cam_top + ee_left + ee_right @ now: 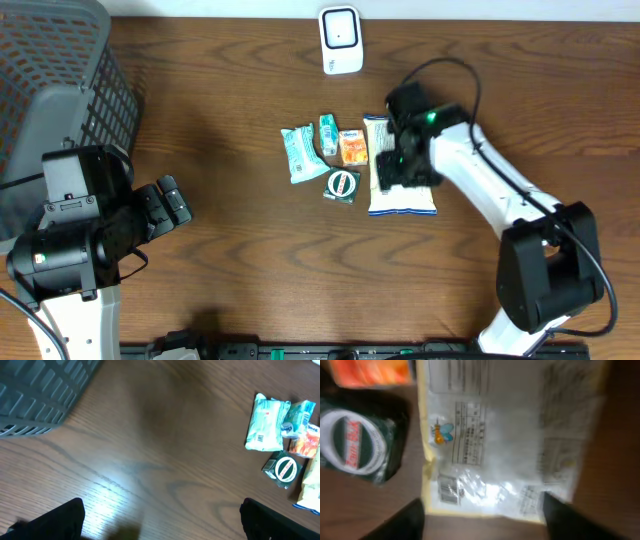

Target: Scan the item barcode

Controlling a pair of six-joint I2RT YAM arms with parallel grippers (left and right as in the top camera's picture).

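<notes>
On the brown wooden table, the left gripper sits wide open at lower left, the right gripper hovers, jaws spread, over the white plastic snack bag right of centre, best pinched by one edge so the white scanner at top centre sees its small barcode.

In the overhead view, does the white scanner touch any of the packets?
No, the white scanner stands alone near the far edge, with bare table between it and the packets.

The white bag bore a barcode and print too blurred to read; the dark packet had unreadable red lettering.
</notes>
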